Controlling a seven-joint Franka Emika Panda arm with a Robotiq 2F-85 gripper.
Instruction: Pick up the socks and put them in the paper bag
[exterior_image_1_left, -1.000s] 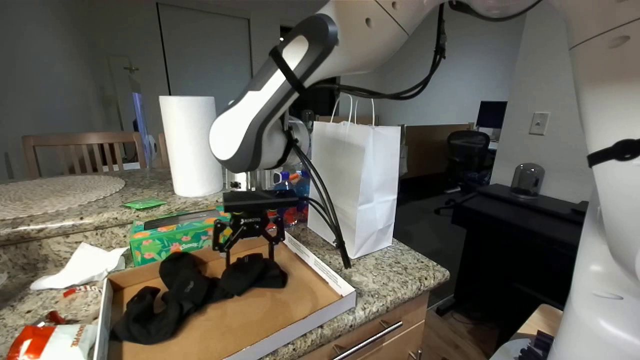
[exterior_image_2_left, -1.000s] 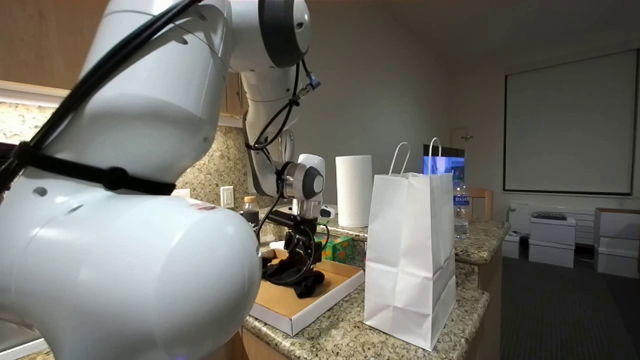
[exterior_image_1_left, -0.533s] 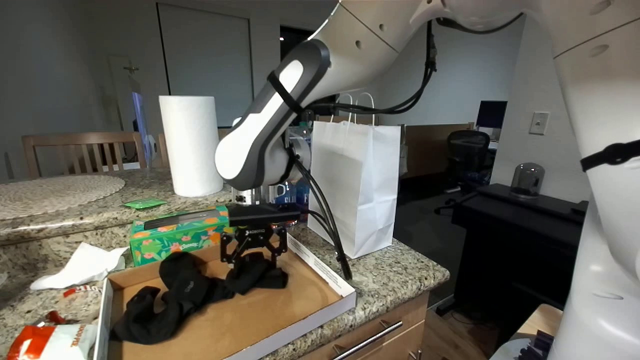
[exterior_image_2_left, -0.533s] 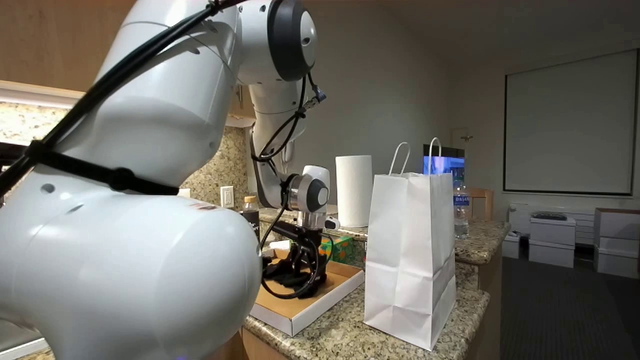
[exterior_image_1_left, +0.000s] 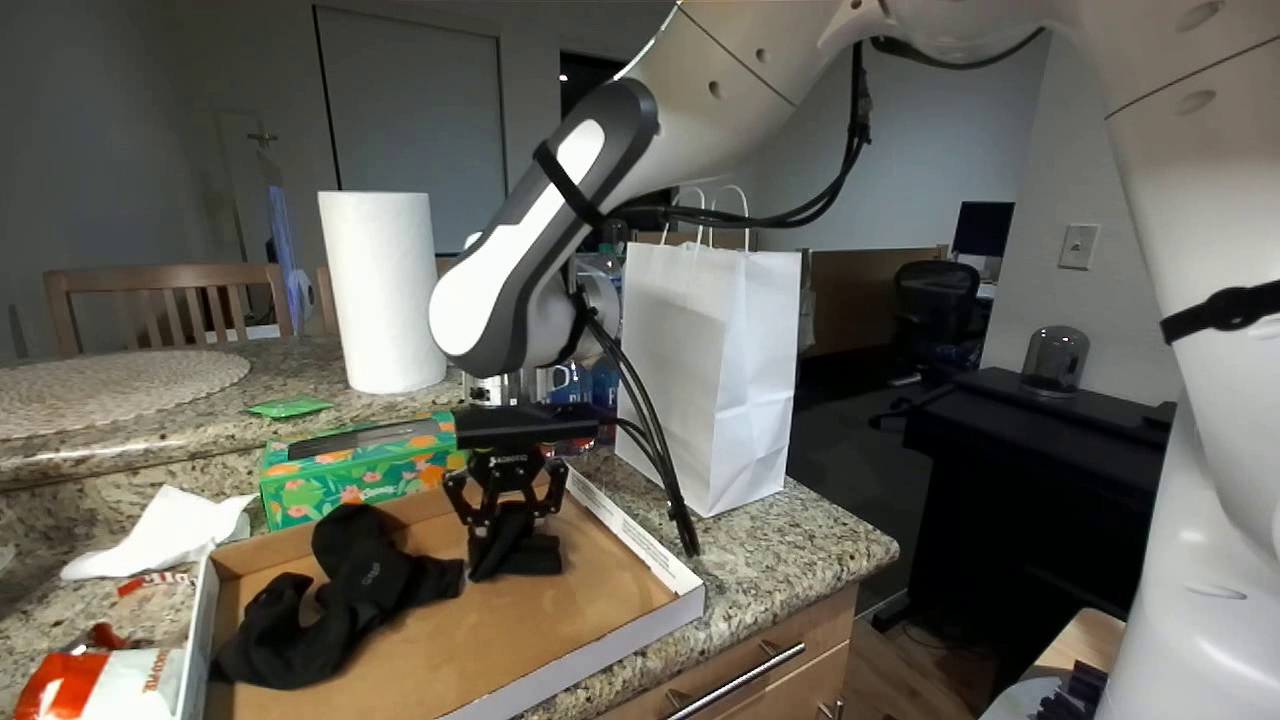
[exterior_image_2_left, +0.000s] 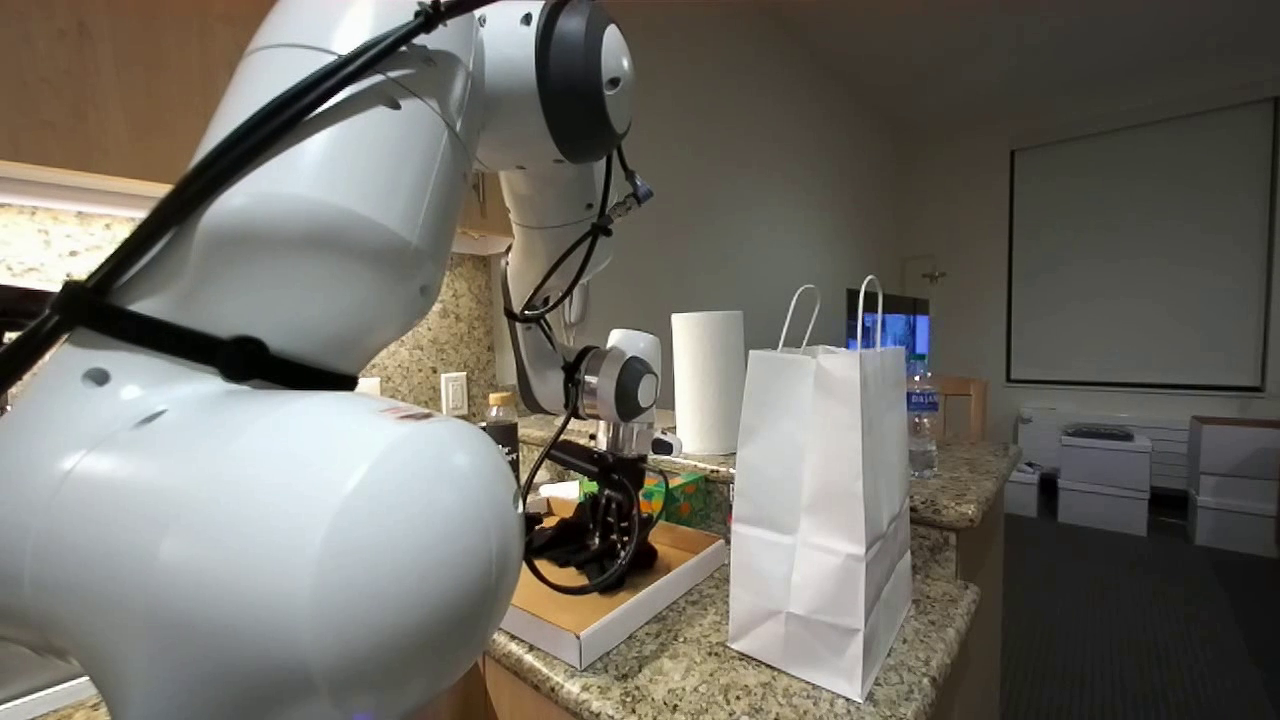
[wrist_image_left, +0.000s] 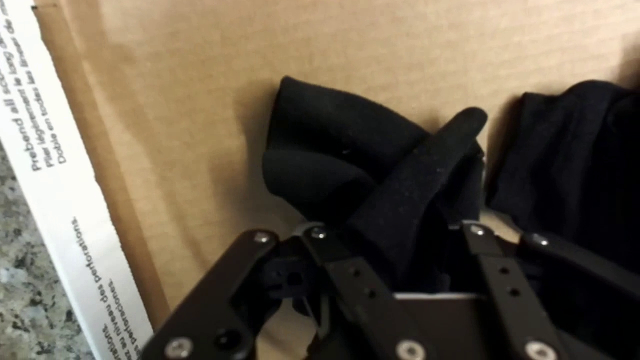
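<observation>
Wrist view: black sock, single or folded pair uncertain, its loose end resting on the floor of a cardboard tray; fingers stand tight to either side and, by appearance, grasp it, cloth bunched between, tips buried in fabric. Larger black cloth piece, just beside, outside the grasp; possibly further socks. Tabletop, speckled granite, shows past the tray's printed white rim. In an exterior view: white paper bag, upright, handles raised, stands near the tabletop corner at picture right; its inside is hidden. The tray lies along the near edge, the sock within it. Floral tissue box, just behind the tray; red-and-white packet, just beside it. In an exterior view: the bag is close by the end edge of the tabletop, apart from the tray; paper towel roll, upright, farther back; sock and fingers partly masked. Step in hand, as judged: securing the sock, lift not yet made. Next move likely calls for a straight raise, well above tray wall, bag rim and handles, then a carry toward that corner and release over the bag's mouth.
</observation>
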